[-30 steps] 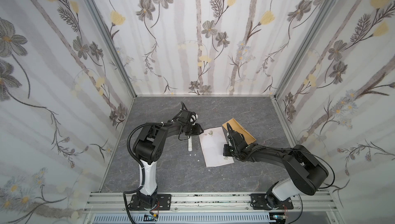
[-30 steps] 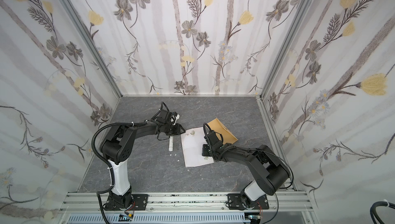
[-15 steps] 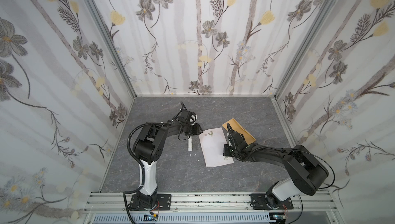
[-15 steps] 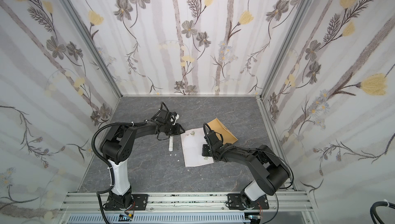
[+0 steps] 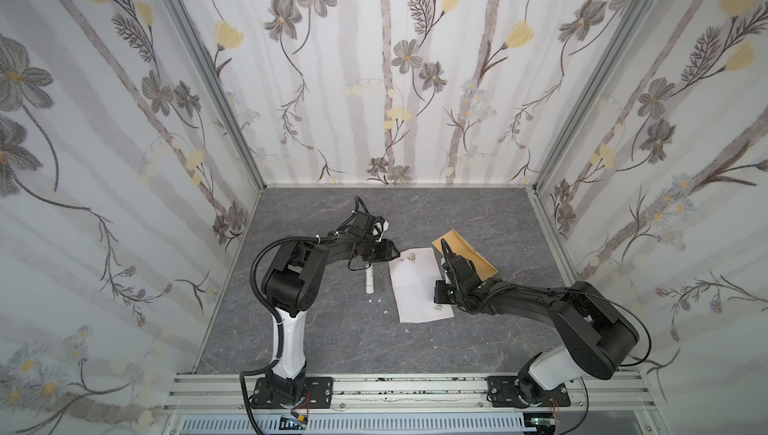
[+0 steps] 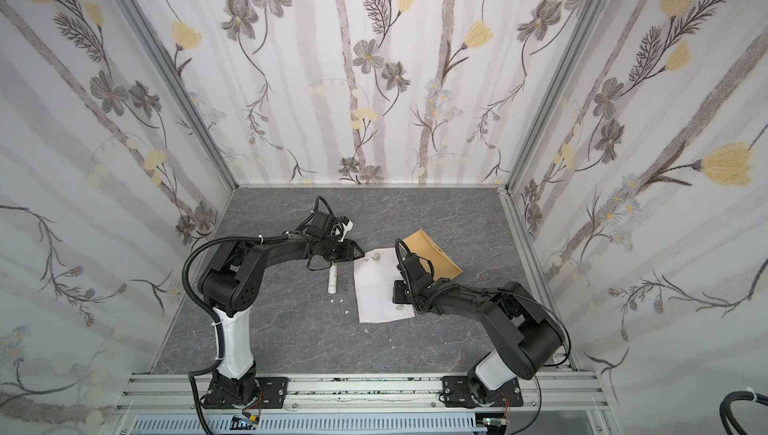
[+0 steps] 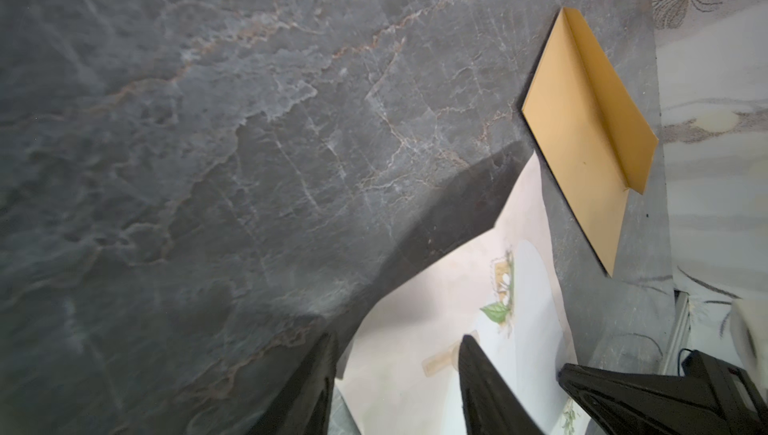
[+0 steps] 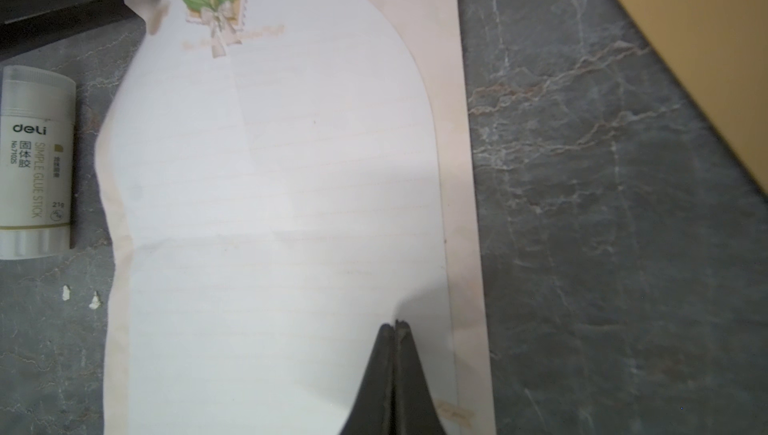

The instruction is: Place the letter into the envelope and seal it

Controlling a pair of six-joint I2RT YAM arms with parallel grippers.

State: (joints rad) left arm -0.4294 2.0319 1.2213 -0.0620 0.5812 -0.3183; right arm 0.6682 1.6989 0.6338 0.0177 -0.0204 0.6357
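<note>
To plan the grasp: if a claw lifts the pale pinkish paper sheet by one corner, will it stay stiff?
Probably not: the pale pinkish paper sheet curls up near one corner in the left wrist view. It likely folds at the crease across its middle. Looking thin, it may slide on the grey marbled tabletop.

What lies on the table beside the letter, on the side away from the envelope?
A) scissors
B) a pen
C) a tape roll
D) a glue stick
D: the right wrist view shows a labelled glue stick lying next to the letter.
</note>
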